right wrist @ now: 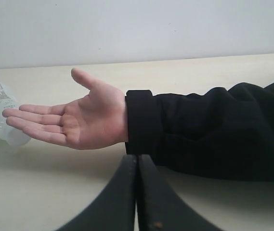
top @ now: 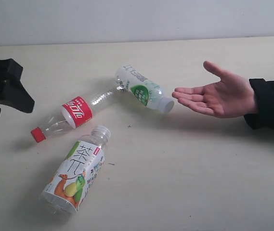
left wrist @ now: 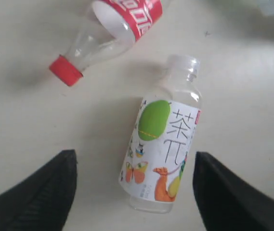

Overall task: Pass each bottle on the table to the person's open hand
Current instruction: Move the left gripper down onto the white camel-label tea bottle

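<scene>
Cream table (top: 199, 183), left jaws apart toward the tea-label bottle (left wrist: 163, 154), right jaws together toward the open hand (right wrist: 74, 120)

Pale cream surface (top: 199, 192) fills most of exterior view. Faint wood grain, few tiny dark specks. Far edge straight, slightly tilted in frame, meets plain grey-white wall (top: 137, 19) behind. Wall matte, uniform, slightly darker toward upper left. Light soft, diffuse; shadows on surface faint, blurred at edges. Right wrist view: same cream top running back to same pale wall.
</scene>
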Robot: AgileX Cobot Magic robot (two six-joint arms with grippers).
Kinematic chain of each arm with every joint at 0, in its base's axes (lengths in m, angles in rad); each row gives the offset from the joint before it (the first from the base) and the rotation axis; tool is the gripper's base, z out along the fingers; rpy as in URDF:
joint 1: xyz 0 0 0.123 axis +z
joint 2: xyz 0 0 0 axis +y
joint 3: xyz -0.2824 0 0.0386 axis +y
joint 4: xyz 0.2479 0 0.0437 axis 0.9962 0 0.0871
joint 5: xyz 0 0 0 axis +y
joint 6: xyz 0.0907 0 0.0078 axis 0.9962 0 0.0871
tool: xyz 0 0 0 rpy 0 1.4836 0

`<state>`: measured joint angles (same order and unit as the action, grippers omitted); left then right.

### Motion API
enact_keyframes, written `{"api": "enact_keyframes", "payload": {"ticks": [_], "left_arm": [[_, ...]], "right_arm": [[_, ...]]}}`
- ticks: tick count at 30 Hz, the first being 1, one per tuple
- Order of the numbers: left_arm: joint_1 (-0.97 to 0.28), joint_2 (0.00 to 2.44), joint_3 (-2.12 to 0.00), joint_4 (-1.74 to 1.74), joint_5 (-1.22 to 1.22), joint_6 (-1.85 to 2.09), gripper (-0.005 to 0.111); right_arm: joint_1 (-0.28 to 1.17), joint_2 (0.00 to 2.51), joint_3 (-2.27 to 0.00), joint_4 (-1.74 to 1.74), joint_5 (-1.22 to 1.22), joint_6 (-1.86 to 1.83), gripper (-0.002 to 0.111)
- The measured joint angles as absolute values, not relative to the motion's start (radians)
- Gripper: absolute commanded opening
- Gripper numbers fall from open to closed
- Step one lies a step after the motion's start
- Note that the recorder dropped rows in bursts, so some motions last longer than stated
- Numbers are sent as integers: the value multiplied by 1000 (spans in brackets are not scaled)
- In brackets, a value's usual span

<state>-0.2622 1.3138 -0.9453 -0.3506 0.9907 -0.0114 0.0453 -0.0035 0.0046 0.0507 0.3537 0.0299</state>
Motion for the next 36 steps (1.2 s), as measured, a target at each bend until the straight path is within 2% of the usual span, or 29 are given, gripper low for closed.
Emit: {"api": "enact_keyframes", "payload": {"ticks": [10,16,25,31,36], "left_arm": [[-262,1409,-945,-473,1054,188,67],[-269,1409,-950,-556,1070,169,67],[-475,1444,-958,-242,1036,-232,67],[-590,1504,-959,-218,896,-303,67],[-635,1573,-960,-218,852,-336,67]], "right_arm": [[45,-3,5,51,354,30,0],[45,-3,5,51,354,30,0],[45,-3,5,51,354,30,0],[45,-3,5,51,354,30,0],[45,-3,5,51,354,30,0]]}}
